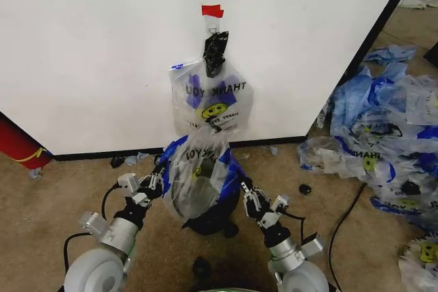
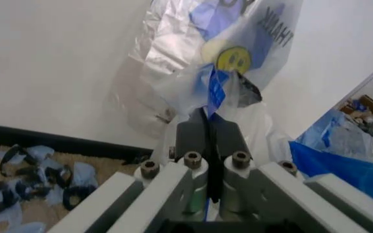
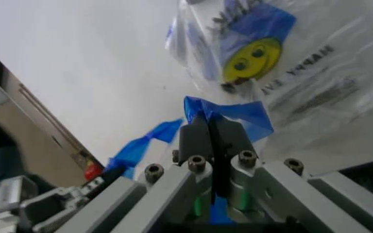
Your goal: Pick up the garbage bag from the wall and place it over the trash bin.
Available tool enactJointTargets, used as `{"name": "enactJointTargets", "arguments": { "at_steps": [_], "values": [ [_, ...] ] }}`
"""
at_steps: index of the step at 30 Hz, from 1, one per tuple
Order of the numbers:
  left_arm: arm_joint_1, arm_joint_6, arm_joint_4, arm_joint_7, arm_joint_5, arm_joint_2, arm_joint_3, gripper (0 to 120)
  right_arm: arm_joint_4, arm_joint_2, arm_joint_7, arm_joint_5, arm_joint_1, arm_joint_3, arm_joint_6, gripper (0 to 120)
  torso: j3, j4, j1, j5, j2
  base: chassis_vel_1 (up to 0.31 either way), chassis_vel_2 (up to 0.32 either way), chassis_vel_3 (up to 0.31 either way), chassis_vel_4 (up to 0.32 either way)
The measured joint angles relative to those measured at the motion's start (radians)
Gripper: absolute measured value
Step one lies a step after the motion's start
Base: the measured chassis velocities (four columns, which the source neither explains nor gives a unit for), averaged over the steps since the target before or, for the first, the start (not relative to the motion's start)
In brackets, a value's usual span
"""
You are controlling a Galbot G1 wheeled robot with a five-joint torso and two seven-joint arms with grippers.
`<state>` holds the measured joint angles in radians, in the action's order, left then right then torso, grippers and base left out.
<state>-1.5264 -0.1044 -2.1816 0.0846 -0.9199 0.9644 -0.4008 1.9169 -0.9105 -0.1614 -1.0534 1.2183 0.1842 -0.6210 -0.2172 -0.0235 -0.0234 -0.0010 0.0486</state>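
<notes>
A see-through garbage bag [image 1: 198, 179] with blue handles and "THANK YOU" lettering is stretched open between my two grippers, low in front of the white wall [image 1: 102, 52]. My left gripper [image 1: 159, 182] [image 2: 207, 121] is shut on its blue handle [image 2: 215, 92]. My right gripper [image 1: 243, 193] [image 3: 211, 128] is shut on the other blue handle [image 3: 238, 114]. The bag hangs over the black trash bin [image 1: 213, 223], which is mostly hidden beneath it. A second smiley bag [image 1: 213, 104] hangs on the wall under a red tape piece [image 1: 212, 10].
A small black plastic bag [image 1: 215, 52] hangs above the second bag. A red cylinder [image 1: 17, 145] stands at the left by the wall. A heap of loose bags [image 1: 390, 128] covers the floor on the right, beside a black cable [image 1: 345, 220]. Black scraps [image 2: 18, 179] litter the carpet.
</notes>
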Motion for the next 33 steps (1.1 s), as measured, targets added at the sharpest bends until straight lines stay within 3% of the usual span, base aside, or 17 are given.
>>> {"name": "enactJointTargets", "arguments": {
  "at_steps": [11,33],
  "values": [
    [-0.021,-0.006,0.007,0.016,0.012,-0.005,0.005,0,-0.052,0.038,-0.006,-0.012,0.067,-0.076,-0.022,0,0.000,-0.0001,0.000,0.0001,0.000,0.000,0.000,0.000,0.000],
    [-0.130,0.018,-0.094,0.048,0.025,-0.034,-0.074,0,0.012,0.074,-0.021,-0.015,0.197,-0.150,-0.046,0,0.000,0.0000,0.000,0.0000,0.000,0.000,0.000,0.000,0.000]
  ]
}}
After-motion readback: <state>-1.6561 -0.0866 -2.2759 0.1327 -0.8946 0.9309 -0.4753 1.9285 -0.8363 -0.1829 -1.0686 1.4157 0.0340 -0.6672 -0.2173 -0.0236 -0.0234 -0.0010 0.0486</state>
